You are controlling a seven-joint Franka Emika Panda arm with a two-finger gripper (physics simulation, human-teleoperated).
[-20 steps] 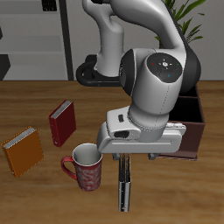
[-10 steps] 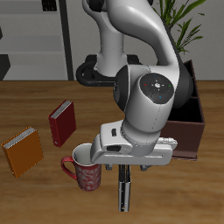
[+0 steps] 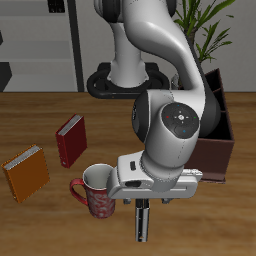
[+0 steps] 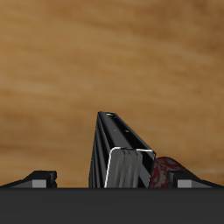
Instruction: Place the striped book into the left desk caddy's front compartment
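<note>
Striped book: stands upright on the tabletop near its front edge, just beside the mug, not yet lifted as far as can be judged. Gripper: directly above the book's upper end, mostly hidden under the arm's wrist body in the exterior view; in the wrist view the fingertips show well apart at either side of the book, with a gap between each and the cover, so it reads as spread wide and holding nothing. Left caddy: dark maroon box farther back behind the arm, partly hidden, some of its compartments visible from here. Red book and orange book: standing apart on the far side of the mug, not involved. Progress: approach made, alignment over the book looks good; grasp, lift, carry to the caddy and lowering into its front compartment all remain to be done. Caution: mug sits close to the book, so the finger on that side has little room
</note>
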